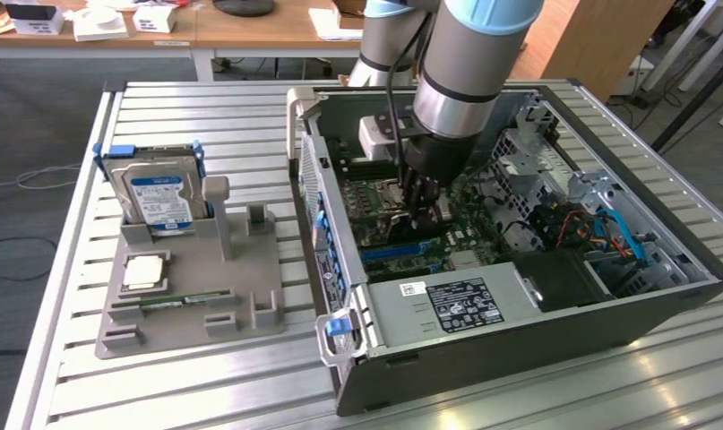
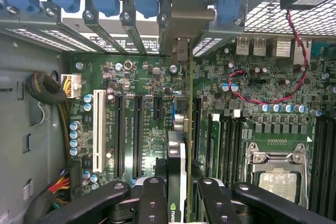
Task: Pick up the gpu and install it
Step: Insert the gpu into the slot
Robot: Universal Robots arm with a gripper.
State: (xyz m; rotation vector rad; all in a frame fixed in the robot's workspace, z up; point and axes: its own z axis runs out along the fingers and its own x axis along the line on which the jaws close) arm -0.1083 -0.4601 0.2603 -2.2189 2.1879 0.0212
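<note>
The gripper [image 2: 178, 195], clamped on the gpu [image 2: 177, 150], holds it edge-on over the motherboard [image 2: 131, 87] inside the open computer case [image 1: 493, 358] on the table [image 1: 193, 376], bracket [image 2: 184, 30] toward the rear slot covers [image 2: 134, 32], evidently so it seats squarely.

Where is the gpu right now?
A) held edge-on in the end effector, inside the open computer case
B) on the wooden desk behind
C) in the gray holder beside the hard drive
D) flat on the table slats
A: the gpu stands edge-on in the end effector, above the motherboard inside the computer case.
</note>
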